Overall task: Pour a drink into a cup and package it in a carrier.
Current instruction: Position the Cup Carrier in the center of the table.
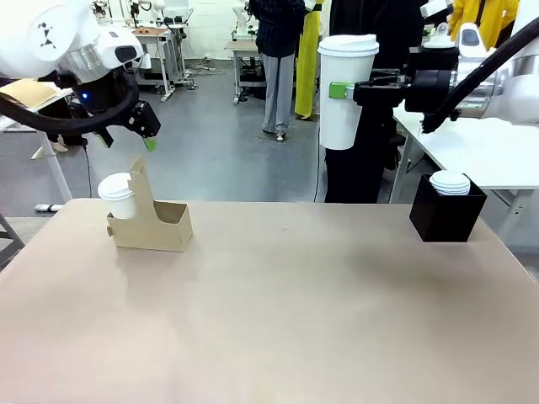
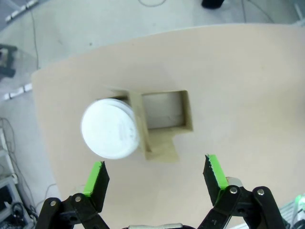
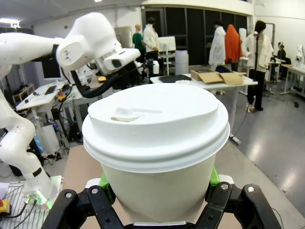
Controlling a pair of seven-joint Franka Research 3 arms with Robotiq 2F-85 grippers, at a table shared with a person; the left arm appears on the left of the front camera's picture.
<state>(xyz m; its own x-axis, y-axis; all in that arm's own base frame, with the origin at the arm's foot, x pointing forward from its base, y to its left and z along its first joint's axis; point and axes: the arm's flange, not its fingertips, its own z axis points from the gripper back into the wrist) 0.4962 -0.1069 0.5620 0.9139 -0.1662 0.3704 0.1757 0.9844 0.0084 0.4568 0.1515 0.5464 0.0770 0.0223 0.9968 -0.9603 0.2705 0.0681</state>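
Right claw (image 1: 344, 91): clenched on the held cup (image 1: 346, 122), gripping its side below the lid. The cup is upright and high above the far edge of the table (image 1: 295, 303). Keeping it upright probably keeps the drink level under the lid.
Left claw (image 2: 155, 174): released, jaws wide, grasping nothing. It hangs above the carrier (image 1: 164, 229), likely placed to steady it or to stay clear of it.
Carrier: stands on the table's far left part, with its handle tab upright.
Seated cup (image 2: 110, 128): lidded, sitting in 1 slot beside the tab.
Empty slot (image 2: 163, 110): square and open on the tab's other side, the likely target for the held cup.
Step judged: pouring and lidding look done; 1 cup remains to be packaged.
Open room: a broad bare tabletop lies between the held cup and the carrier, with nothing in the way.
Edges: the tab stands just beside the empty slot, so the cup should come down straight. The left claw hovers over that same spot and may crowd it.
Black box (image 1: 445, 217): holds the spare lids (image 1: 450, 182), far right, well apart.
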